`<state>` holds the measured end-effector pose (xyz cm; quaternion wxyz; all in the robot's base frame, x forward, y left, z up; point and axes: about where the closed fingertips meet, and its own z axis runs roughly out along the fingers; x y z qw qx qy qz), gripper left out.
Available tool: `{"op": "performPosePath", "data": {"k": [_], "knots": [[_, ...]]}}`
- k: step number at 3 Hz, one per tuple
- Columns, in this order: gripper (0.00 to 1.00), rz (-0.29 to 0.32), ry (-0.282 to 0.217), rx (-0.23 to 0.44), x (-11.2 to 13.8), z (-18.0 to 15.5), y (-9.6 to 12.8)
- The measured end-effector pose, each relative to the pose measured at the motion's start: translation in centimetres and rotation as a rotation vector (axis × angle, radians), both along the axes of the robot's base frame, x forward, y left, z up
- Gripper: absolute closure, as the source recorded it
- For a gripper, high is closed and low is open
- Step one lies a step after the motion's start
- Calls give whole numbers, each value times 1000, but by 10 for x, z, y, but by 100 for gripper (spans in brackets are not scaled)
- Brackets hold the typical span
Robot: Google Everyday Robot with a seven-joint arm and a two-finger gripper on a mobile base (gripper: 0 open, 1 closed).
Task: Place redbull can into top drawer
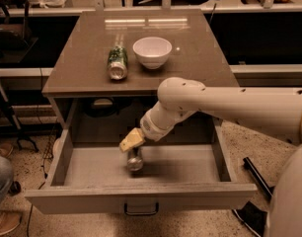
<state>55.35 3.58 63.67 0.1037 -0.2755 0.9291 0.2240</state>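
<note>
The top drawer (141, 197) is pulled wide open, with its small dark pull handle (140, 210) at the front centre. My gripper (132, 147) reaches down into the drawer, left of its middle. It is open over the redbull can (134, 161). The can rests just under the yellowish fingertip (132, 139), on the drawer floor, with its silver end towards the camera. My white arm (225, 107) comes in from the right across the drawer opening.
On the brown cabinet top (200, 53) a green patterned can (117, 62) lies on its side next to a white bowl (152, 52). A dark object (249, 201) lies on the floor at the right. A person's leg (0, 181) is at the left edge.
</note>
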Motion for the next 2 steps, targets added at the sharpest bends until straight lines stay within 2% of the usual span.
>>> {"op": "performPosePath", "data": {"k": [1, 2], "knots": [[0, -24, -26, -19, 3, 12, -12], [0, -95, -87, -32, -8, 39, -47]]}}
